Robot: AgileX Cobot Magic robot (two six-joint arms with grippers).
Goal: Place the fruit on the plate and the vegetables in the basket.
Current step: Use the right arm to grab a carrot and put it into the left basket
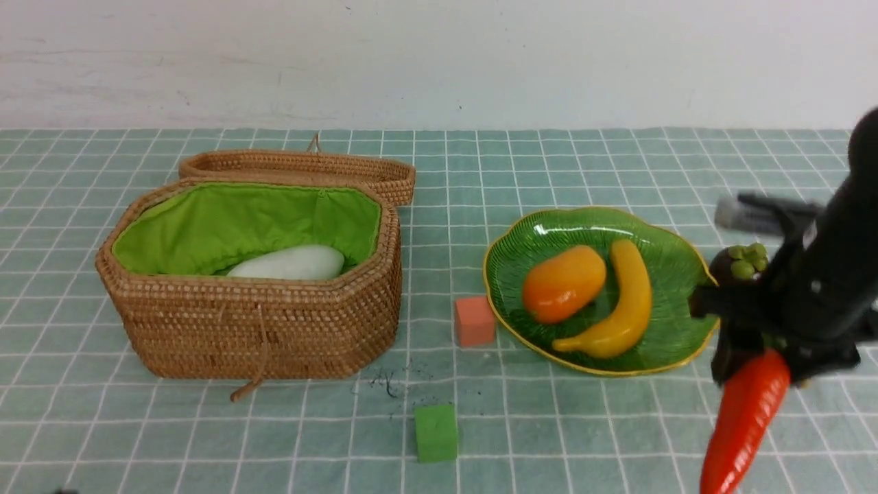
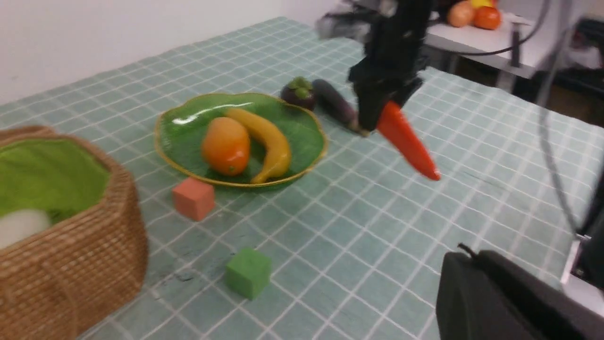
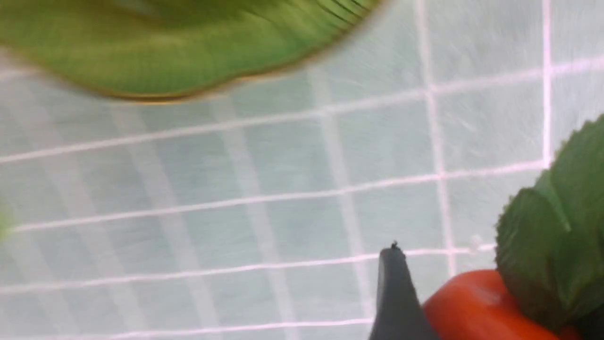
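Observation:
My right gripper (image 1: 775, 357) is shut on the orange-red carrot (image 1: 744, 418), which hangs tip down above the cloth just right of the green plate (image 1: 549, 233). The mango (image 1: 564, 283) and banana (image 1: 627, 302) lie on the plate. The mangosteen (image 1: 737, 264) sits on the cloth by the plate's right rim, partly behind my right arm. The eggplant (image 2: 335, 104) lies beside it. The radish (image 1: 288, 264) lies in the open basket (image 1: 260, 329). My left gripper (image 2: 474, 257) is shut and empty, high over the cloth, out of the front view.
The basket's lid (image 1: 302, 168) lies open behind it. An orange cube (image 1: 475, 320) sits against the plate's left rim. A green cube (image 1: 435, 432) sits nearer the front. A side table with other fruit (image 2: 472, 14) stands beyond the cloth.

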